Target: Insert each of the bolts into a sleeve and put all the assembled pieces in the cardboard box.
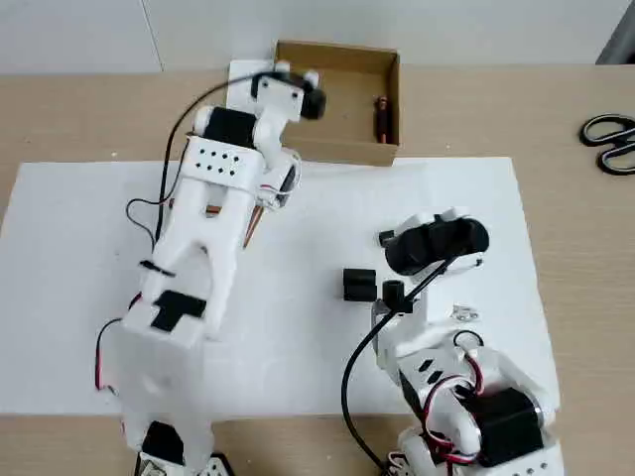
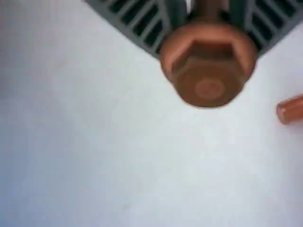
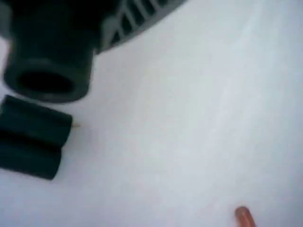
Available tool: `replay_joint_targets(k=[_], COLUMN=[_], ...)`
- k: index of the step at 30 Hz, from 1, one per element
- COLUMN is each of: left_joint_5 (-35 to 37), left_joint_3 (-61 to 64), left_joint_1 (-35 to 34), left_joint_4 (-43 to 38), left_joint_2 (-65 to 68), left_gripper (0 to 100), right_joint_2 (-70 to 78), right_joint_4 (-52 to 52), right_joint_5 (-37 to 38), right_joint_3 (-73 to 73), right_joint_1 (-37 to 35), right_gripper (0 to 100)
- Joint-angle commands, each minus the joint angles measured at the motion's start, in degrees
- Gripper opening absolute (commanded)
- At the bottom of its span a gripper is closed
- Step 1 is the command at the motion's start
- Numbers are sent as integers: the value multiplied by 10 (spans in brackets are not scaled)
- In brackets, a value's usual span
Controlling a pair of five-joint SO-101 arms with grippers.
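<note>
Above paper, left gripper clamps bolt (copper)

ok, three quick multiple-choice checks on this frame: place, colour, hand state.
1. Where do the scissors lie? A in the cardboard box; B on the white sheet; C on the bare table.
2. What colour is the bolt in the left hand? A copper; B black; C white.
3. The right hand is: A open, empty; B shut on a black sleeve; C shut on a bolt.
Answers: 1 C, they lie on bare wood in the high view. 2 A, its hex head shows copper in the left wrist view. 3 B, the sleeve sits in its grip in the right wrist view.
</note>
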Motion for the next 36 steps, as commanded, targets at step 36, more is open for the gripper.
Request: replay_joint_targets(k=[36], left_joint_5=[352], left_joint_3=[372], left_joint_1=[79], left_joint_4=[-79], left_joint_2=[-773], left_gripper=[5], right_joint_2=[-208], right_joint_4=[80], right_joint_5=[-2], right_joint_3=[-32], right_joint_1=[-71], right_gripper=[2])
